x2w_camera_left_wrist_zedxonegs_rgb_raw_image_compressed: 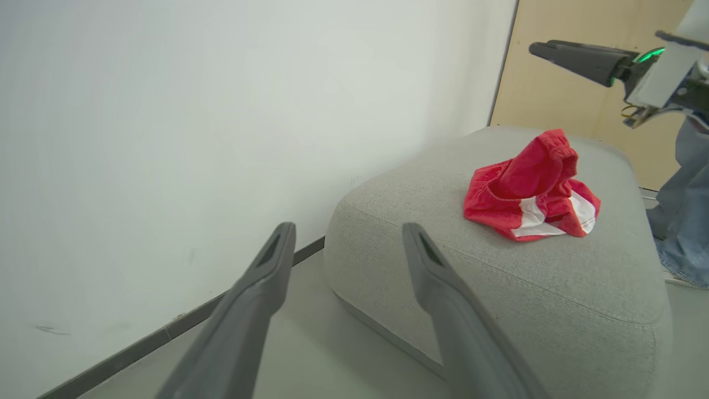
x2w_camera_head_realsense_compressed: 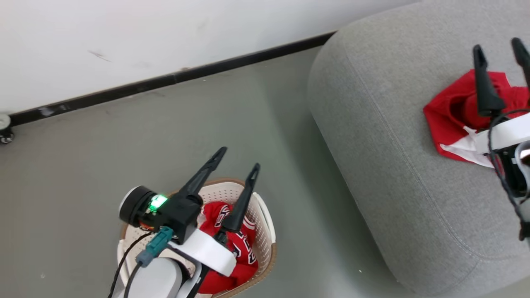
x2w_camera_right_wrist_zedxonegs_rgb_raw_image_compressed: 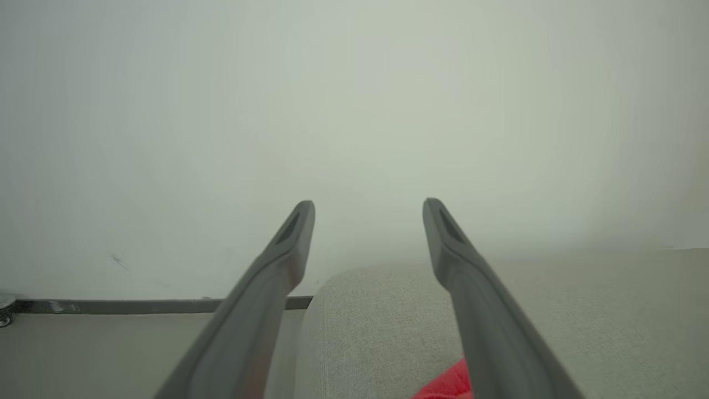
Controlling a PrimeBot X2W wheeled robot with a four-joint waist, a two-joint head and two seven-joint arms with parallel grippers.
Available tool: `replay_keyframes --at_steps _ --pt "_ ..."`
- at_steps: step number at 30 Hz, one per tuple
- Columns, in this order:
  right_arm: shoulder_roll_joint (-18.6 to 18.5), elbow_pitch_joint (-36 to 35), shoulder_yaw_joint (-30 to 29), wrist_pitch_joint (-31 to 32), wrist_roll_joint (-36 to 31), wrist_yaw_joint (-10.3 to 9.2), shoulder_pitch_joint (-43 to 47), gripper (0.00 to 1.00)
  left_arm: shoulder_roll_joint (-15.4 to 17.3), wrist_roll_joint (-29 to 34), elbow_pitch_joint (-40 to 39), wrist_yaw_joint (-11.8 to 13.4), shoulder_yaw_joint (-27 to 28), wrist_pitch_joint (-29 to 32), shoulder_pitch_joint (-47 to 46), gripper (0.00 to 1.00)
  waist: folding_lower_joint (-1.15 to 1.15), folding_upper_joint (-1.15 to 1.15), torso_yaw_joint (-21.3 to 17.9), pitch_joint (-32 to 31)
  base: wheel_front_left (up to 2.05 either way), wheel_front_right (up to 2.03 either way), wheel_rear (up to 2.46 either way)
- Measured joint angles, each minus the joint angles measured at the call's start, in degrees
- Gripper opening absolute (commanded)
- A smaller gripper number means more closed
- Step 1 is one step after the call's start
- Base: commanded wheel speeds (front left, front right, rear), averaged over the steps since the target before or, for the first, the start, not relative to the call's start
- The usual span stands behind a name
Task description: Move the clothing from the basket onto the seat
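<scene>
Red shorts (x2w_camera_head_realsense_compressed: 455, 109) lie crumpled on the grey seat (x2w_camera_head_realsense_compressed: 385, 157), right side of head view. White stripe faces lower left. Far part is cut off by the frame edge and covered by the right fingers (x2w_camera_head_realsense_compressed: 484, 87), spread wide and empty above the heap. Long axis unclear. Red jersey (x2w_camera_head_realsense_compressed: 242, 248) is bunched in the basket (x2w_camera_head_realsense_compressed: 267, 219), bottom centre, running top-to-bottom. Its lettering is partly hidden behind the left fingers (x2w_camera_head_realsense_compressed: 242, 203), apart, holding nothing.

My head camera looks steeply down: basket (x2w_camera_head_realsense_compressed: 232, 192) close below, seat (x2w_camera_head_realsense_compressed: 393, 165) off to my right. My left wrist camera faces across at that seat and the red shorts (x2w_camera_left_wrist_zedxonegs_rgb_raw_image_compressed: 526, 188) from farther back. My right wrist camera hovers close over the seat, facing the wall (x2w_camera_right_wrist_zedxonegs_rgb_raw_image_compressed: 354, 111).
</scene>
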Motion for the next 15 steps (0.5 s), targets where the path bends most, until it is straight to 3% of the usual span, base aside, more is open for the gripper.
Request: replay_keyframes --at_steps 15 --pt "5.48 -3.9 4.05 -0.09 -2.96 0.0 3.47 1.0 0.6 -1.86 2.25 4.83 6.94 -0.97 4.4 1.0 0.0 0.0 5.57 -4.45 0.0 0.0 0.0"
